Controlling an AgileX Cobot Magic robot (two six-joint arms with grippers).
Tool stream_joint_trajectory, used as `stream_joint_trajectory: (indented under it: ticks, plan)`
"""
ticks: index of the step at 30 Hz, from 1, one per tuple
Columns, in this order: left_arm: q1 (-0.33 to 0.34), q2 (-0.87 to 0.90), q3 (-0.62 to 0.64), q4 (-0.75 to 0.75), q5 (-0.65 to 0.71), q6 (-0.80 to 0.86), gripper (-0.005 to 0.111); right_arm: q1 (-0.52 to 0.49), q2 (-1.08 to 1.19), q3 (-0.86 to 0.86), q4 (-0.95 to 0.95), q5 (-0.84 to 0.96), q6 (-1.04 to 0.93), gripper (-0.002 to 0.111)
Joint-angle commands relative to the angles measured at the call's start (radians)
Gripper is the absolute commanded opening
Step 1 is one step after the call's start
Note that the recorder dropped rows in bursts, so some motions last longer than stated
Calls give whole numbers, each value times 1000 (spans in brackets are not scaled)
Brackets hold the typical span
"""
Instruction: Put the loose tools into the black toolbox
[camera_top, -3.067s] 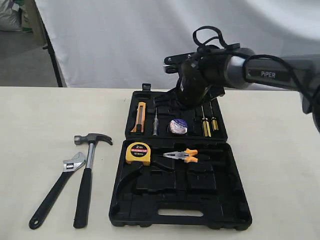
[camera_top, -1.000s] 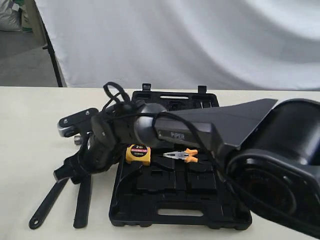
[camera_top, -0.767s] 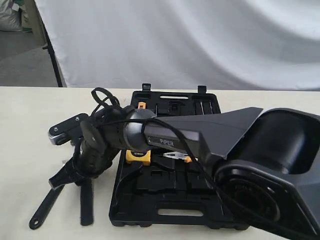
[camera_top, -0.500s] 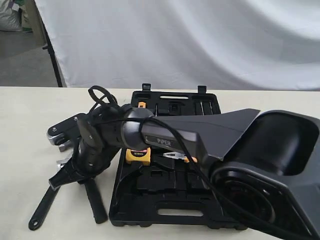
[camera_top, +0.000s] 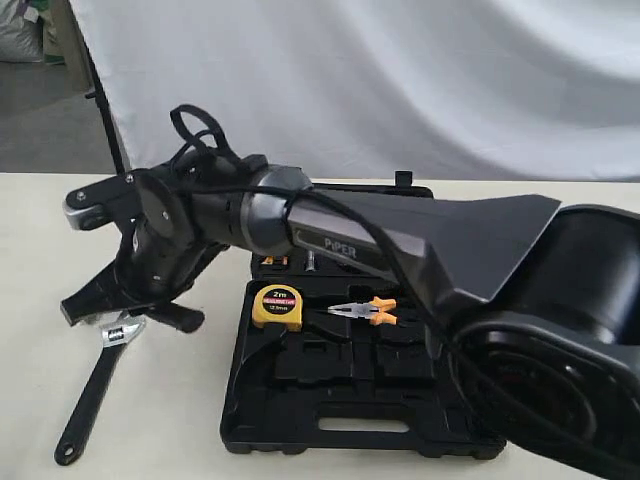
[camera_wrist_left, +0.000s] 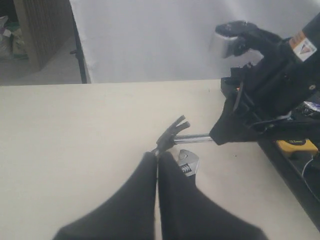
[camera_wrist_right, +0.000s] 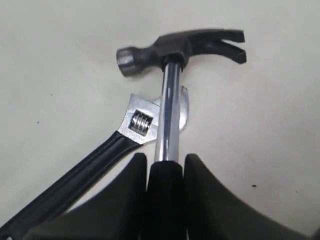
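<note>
Since three seconds ago the claw hammer (camera_wrist_right: 180, 46) has left its place beside the adjustable wrench (camera_top: 95, 385), and the right arm, which was then over the far half of the case, now reaches across to the left side of the table (camera_top: 60, 230). The right gripper (camera_wrist_right: 164, 165) is clamped on the black grip of the hammer, just below the bright round shaft. The hammer seems to be raised a little, its shaft crossing over the silver jaw of the wrench. The wrench lies flat on the table, almost where it was. The black toolbox (camera_top: 280, 420) lies open to the right of the gripper in the exterior view. The hammer's long axis runs roughly toward it, butt end nearer the box and claw pointing away, so I judge the coming move is a carry to the right, with a turn to match the long recess in the near half. The right arm is the one that has the tool; the left gripper (camera_wrist_left: 158, 172) only hovers well away from the hammer head, its two dark fingers pressed together on nothing. The hammer head is dull dark steel with a split claw, and the shaft is polished like a mirror. The wrench has a knurled screw and a slim black handle. The case is matte moulded plastic with an oblong handle slot, and it already holds the yellow tape measure (camera_top: 277, 305) and the orange-handled pliers (camera_top: 365, 310).
</note>
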Motion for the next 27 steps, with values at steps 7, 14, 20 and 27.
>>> stream_joint_trajectory:
  ticks: [7, 14, 20, 27]
  plan:
    - [4, -3, 3, -4, 1, -8, 1, -37, -69, -10, -13, 219, -94, 0]
    - [4, -3, 3, -2, 1, -8, 1, -49, -69, 18, -13, 352, -131, 0]
    - [4, -3, 3, -2, 1, -8, 1, -54, -69, 93, -67, 353, -154, 0]
    - [4, -3, 3, -2, 1, -8, 1, -58, -67, 121, -74, 348, -131, 0]
